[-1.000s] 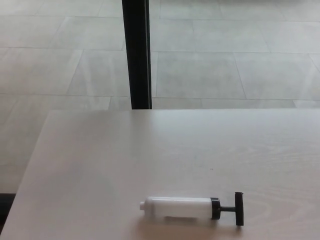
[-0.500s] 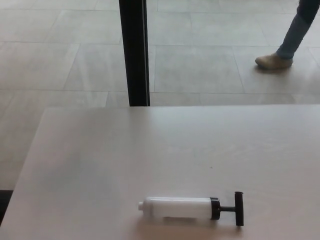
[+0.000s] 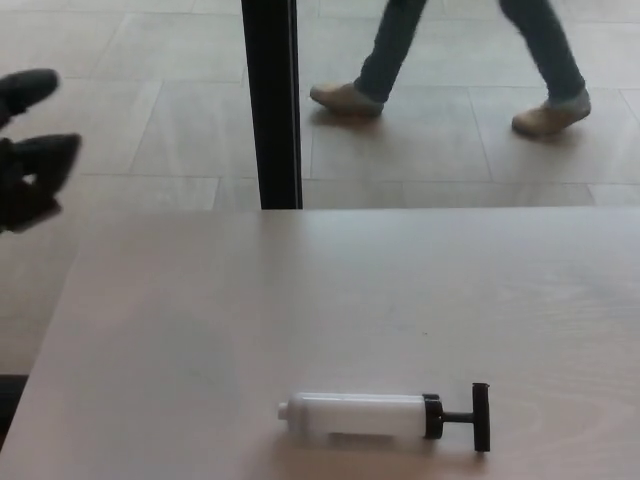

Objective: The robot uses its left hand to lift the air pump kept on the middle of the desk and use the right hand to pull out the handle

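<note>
from my seat the desk [image 3: 200, 330] looks like pale wood laminate, faint grain, smooth and matt with a soft sheen. the air pump [image 3: 385, 416] has a white barrel that looks like smooth plastic, slightly glossy, and its handle [image 3: 480, 416] is black plastic, duller. my left hand [image 3: 30, 150] reads as matt black. the floor [image 3: 130, 130] is grey tile, smooth. a person's legs [image 3: 460, 40] are in denim-like cloth.

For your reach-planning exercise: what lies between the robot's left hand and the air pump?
Head view: only bare desk separates the left hand from the air pump.
</note>
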Tool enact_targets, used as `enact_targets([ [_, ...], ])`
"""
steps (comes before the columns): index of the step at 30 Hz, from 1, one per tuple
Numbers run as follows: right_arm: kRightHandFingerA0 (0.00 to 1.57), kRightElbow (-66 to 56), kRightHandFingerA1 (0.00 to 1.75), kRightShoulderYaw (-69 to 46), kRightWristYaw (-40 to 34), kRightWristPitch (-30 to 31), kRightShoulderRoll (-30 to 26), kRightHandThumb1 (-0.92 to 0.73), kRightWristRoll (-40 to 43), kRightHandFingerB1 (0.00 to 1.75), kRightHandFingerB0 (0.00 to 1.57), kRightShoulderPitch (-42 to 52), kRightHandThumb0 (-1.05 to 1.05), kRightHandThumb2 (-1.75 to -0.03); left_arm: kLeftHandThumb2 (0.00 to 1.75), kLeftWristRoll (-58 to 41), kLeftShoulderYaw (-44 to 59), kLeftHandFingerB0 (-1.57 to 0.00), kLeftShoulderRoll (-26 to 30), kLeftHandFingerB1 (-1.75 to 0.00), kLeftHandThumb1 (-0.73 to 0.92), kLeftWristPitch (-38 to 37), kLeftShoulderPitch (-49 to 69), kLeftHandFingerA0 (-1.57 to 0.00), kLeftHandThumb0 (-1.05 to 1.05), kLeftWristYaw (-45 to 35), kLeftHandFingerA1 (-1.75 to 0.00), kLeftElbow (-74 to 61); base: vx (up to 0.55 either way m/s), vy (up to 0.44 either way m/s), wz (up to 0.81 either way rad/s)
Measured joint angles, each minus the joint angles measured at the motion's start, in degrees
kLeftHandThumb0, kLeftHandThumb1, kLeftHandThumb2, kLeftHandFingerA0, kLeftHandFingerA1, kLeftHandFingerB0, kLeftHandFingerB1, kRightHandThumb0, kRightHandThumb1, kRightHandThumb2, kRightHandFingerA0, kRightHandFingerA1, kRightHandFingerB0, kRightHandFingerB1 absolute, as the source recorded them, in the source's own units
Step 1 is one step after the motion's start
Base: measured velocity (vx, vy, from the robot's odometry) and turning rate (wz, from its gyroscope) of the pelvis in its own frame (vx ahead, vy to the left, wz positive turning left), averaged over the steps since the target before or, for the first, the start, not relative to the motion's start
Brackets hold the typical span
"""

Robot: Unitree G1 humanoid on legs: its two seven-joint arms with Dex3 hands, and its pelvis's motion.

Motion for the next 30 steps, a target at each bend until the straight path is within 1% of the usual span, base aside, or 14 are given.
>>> enact_targets([
  [1, 0.32, -0.4, 0.45, 0.9, -0.1, 0.1, 0.5, -0.82, -0.3, 0.29, 0.15, -0.1, -0.74, -0.64, 0.58, 0.7, -2.0, -0.42, -0.5, -0.49, 0.55, 0.0, 0.0, -0.43, -0.45, -0.1, -0.61, -0.3, 0.0, 0.0, 0.0],
  [4, 0.32, -0.9, 0.44, 3.6, -0.4, 0.3, 1.8, -0.8, -1.2, 0.28, 0.17, -0.8, -0.79, -0.65, 0.64, 2.8, -8.0, -0.4, -1.8, -0.49, 0.52, 0.0, -0.2, -0.39, -0.44, -0.5, -0.62, -0.6, 0.0, 0.0, 0.0],
  [8, 0.37, -1.0, 0.41, 6.6, -1.0, 0.5, 3.6, -0.81, -2.5, 0.28, 0.21, -1.3, -0.81, -0.65, 0.57, 5.7, -16.2, -0.4, -2.8, -0.48, 0.6, 0.2, -0.2, -0.42, -0.53, -1.3, -0.62, -1.1, 0.0, 0.0, 0.0],
  [9, 0.3, -1.1, 0.53, 7.4, -1.3, 0.6, 4.1, -0.64, -3.0, 0.42, 0.14, -1.4, -0.8, -1.02, 0.59, 6.6, -18.4, -0.4, -3.1, -0.48, 0.6, 0.2, -0.1, -0.43, -0.53, -1.6, -0.61, -1.1, 0.0, 0.0, 0.0],
  [10, 0.3, -1.1, 0.53, 8.0, -1.5, 0.7, 4.4, -0.64, -3.3, 0.42, 0.14, -1.5, -0.8, -1.02, 0.59, 7.3, -19.9, -0.4, -3.4, -0.48, 0.6, 0.3, -0.1, -0.43, -0.53, -1.7, -0.61, -1.1, 0.0, 0.0, 0.0],
  [11, 0.31, -1.1, 0.54, 8.7, -1.8, 0.8, 4.7, -0.64, -3.7, 0.43, 0.16, -1.7, -0.79, -1.01, 0.6, 8.1, -21.8, -0.4, -3.8, -0.47, 0.6, 0.4, 0.0, -0.44, -0.55, -1.8, -0.6, -1.1, 0.0, 0.0, 0.0],
  [12, 0.38, -1.1, 0.42, 9.2, -2.1, 0.9, 5.0, -0.8, -4.0, 0.29, 0.24, -1.9, -0.79, -0.65, 0.62, 8.8, -23.4, -0.39, -4.1, -0.47, 0.59, 0.6, 0.2, -0.43, -0.55, -1.8, -0.6, -1.4, 0.0, 0.0, 0.0],
  [13, 0.31, -1.1, 0.54, 9.6, -2.4, 0.9, 5.3, -0.63, -4.3, 0.42, 0.15, -2.2, -0.79, -1.01, 0.61, 9.6, -25.0, -0.4, -4.3, -0.46, 0.59, 0.8, 0.6, -0.44, -0.54, -1.9, -0.59, -1.7, 0.0, 0.0, 0.0],
  [14, 0.39, -1.1, 0.43, 9.8, -2.6, 0.9, 5.5, -0.8, -4.5, 0.29, 0.25, -2.4, -0.78, -0.65, 0.61, 10.0, -25.7, -0.38, -4.4, -0.45, 0.62, 0.9, 0.9, -0.41, -0.61, -2.0, -0.6, -2.0, 0.0, 0.0, 0.0],
  [15, 0.33, -1.1, 0.54, 10.1, -3.1, 0.9, 5.7, -0.65, -4.9, 0.44, 0.2, -2.8, -0.83, -1.01, 0.62, 11.0, -27.5, -0.38, -4.6, -0.47, 0.61, 1.2, 1.6, -0.4, -0.59, -2.1, -0.61, -2.5, 0.0, 0.0, 0.0],
  [16, 0.4, -1.1, 0.44, 10.3, -3.3, 0.9, 6.0, -0.8, -5.1, 0.3, 0.28, -3.0, -0.81, -0.64, 0.59, 11.7, -28.8, -0.39, -4.7, -0.46, 0.62, 1.5, 2.1, -0.4, -0.57, -2.2, -0.6, -2.9, 0.0, 0.0, 0.0],
  [25, 0.43, -1.3, 0.49, 10.8, -6.0, 1.4, 6.7, -0.78, -7.4, 0.32, 0.34, -4.1, -0.84, -0.64, 0.59, 18.6, -36.3, -0.37, -6.1, -0.42, 0.64, 4.0, 8.0, -0.43, -0.56, -2.5, -0.6, -7.0, 0.0, 0.0, 0.0],
  [27, 0.43, -1.4, 0.52, 10.8, -6.2, 1.5, 6.7, -0.76, -7.5, 0.33, 0.36, -4.2, -0.85, -0.63, 0.6, 20.1, -37.9, -0.33, -6.0, -0.39, 0.67, 4.2, 8.2, -0.37, -0.62, -2.6, -0.54, -7.6, 0.0, 0.0, 0.0],
  [30, 0.43, -1.5, 0.51, 10.8, -6.3, 1.7, 6.8, -0.75, -7.6, 0.33, 0.36, -4.5, -0.83, -0.63, 0.6, 22.4, -40.4, -0.33, -5.8, -0.4, 0.67, 4.5, 7.7, -0.31, -0.65, -2.7, -0.57, -8.1, 0.0, 0.0, 0.0],
])
